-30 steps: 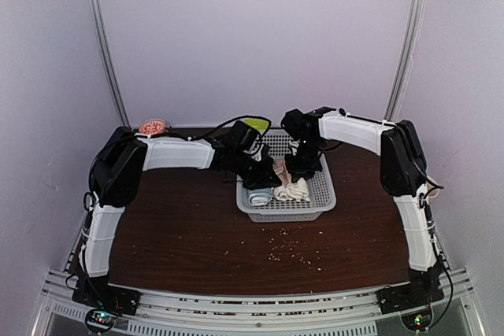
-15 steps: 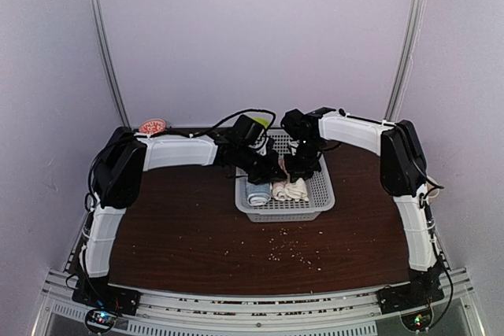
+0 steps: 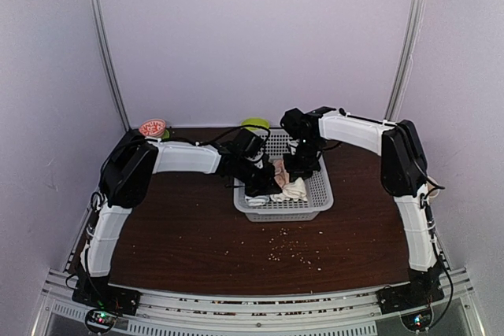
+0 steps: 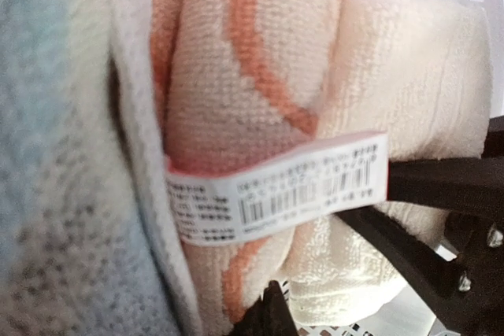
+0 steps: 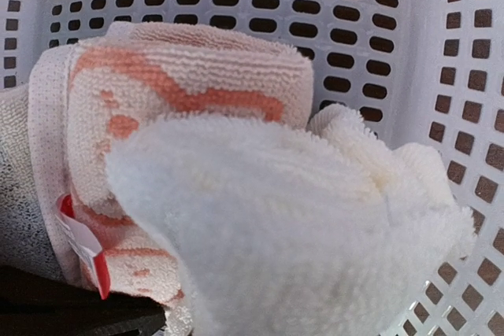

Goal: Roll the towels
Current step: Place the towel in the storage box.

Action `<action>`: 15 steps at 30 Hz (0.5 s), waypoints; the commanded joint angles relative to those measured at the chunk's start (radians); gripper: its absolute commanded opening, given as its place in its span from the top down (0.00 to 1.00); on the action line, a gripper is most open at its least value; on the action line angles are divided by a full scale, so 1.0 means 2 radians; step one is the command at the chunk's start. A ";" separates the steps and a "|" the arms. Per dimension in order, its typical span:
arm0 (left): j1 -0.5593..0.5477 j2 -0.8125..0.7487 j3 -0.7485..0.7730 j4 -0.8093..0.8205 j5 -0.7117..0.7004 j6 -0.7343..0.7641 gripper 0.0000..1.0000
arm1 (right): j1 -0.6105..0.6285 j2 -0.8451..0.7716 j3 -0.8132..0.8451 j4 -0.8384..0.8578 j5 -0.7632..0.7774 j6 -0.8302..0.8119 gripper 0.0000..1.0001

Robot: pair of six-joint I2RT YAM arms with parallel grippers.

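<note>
**Top, left wrist and right wrist views.** Both of my arms reach into the white perforated basket (image 3: 285,212), which stands on the far middle of the dark wooden table (image 3: 181,226). Three towels lie inside it. The patterned towel (image 5: 173,92), cream with orange-pink markings, is a tight bundle. The cream-white towel (image 5: 291,226) presses against its side, bunched and fluffy. A white barcode label (image 4: 276,190) with a red edge hangs from the patterned towel. The grey-blue towel (image 4: 39,218) touches the patterned towel's other side.

My left gripper (image 3: 261,184) sits low over the left part of the basket with its jaws pressed together. Its dark tips show at the bottom edge of the left wrist view, just below the patterned towel, and I cannot tell whether any cloth is caught between them.

My right gripper (image 3: 303,169) comes down over the middle of the basket. Its black fingers (image 4: 425,182) converge on the cream-white towel and pinch it, and that towel fills most of the right wrist view. Pale crumbs (image 3: 291,249) are scattered on the table in front of the basket.
</note>
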 commanded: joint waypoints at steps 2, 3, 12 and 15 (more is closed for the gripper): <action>0.010 0.000 -0.023 -0.008 -0.032 -0.018 1.00 | -0.008 -0.039 0.000 -0.008 0.030 0.001 1.00; 0.009 -0.001 -0.024 -0.009 -0.033 -0.018 1.00 | -0.009 -0.042 -0.001 -0.010 0.037 -0.001 1.00; 0.010 -0.005 -0.030 -0.008 -0.035 -0.019 1.00 | -0.014 -0.038 0.021 -0.040 0.066 -0.012 1.00; 0.010 -0.006 -0.032 -0.006 -0.035 -0.019 1.00 | -0.014 -0.027 0.022 -0.044 0.065 -0.006 1.00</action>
